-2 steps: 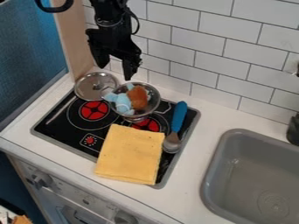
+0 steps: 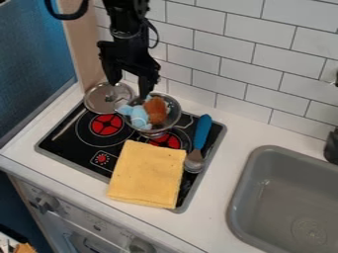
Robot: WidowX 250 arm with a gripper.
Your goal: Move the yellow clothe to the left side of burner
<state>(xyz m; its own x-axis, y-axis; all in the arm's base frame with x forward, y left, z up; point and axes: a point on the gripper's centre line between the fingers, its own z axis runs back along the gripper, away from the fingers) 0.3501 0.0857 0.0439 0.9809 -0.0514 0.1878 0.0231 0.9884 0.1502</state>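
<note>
My gripper hangs open over the back left of the stove, above the metal lid and the pot, with nothing between its fingers. The yellow cloth lies flat and folded on the front right part of the black stove top, its lower edge reaching the stove's front rim. It partly covers the right-hand burner. To the cloth's upper left, the left burner shows red. The gripper is well behind the cloth and apart from it.
A metal pot holding a light blue toy and a brown item stands at the back of the stove. Left of it is a round metal lid. A blue-handled spoon lies at the stove's right side. The grey sink is farther right.
The gripper has come down a little toward the lid and pot. The cloth and the other objects have stayed where they were.
</note>
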